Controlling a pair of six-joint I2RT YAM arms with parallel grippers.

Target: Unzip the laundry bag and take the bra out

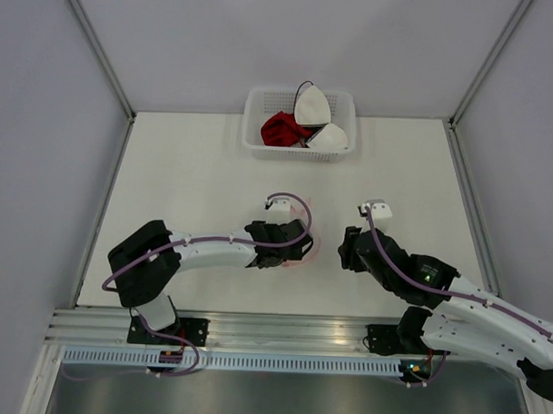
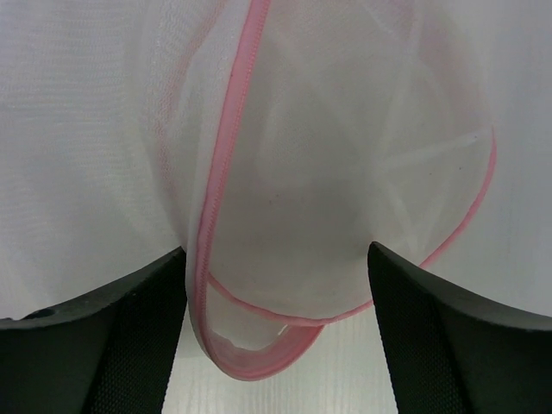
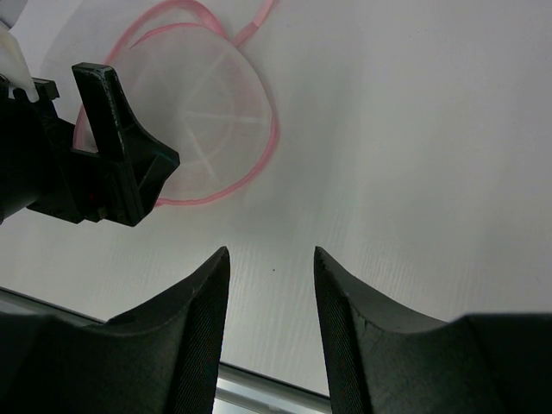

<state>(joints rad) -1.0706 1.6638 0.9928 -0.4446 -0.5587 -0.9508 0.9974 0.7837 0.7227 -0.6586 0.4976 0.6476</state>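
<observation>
- A white perforated plastic basket [image 1: 287, 154] stands at the middle of the bench's far edge. It holds a crumpled red cloth [image 1: 281, 130] and two white dome-shaped pieces with dark trim [image 1: 314, 108].
- The basket is well apart from both arms, with only bare bench between them.
- The small rounded laundry bag of translucent white mesh with pink zipper trim [image 1: 308, 251] [image 2: 328, 190] [image 3: 216, 129] lies flat on the bench. It is about midway between the left and right edges and nearer the near edge than the far one.
- From above, the left arm's wrist covers most of the bag, so only a faint pink arc shows.
- The left end effector [image 1: 293, 244] [image 2: 276, 259] is spread wide over the bag, with the mesh and zipper seam filling the space ahead of its two black fingers [image 2: 103, 336].
- It grips nothing. I cannot tell whether the fingers touch the mesh.
- In the right wrist view, one black finger of the left end effector [image 3: 121, 164] lies across the bag's left side.
- White ribs show through the mesh. I cannot tell what is inside, or whether the zipper is closed.
- The right end effector [image 1: 347, 248] [image 3: 271, 259] sits just right of the bag and apart from it. Its fingers are parted by a moderate gap, with only bench showing between them.
- The bench [image 1: 196, 168] [image 3: 414, 129] is matte white.
- Pale grey panels [image 1: 264, 34] wall in the far edge and both sides, and a metal rail [image 1: 281, 330] runs along the near edge.
</observation>
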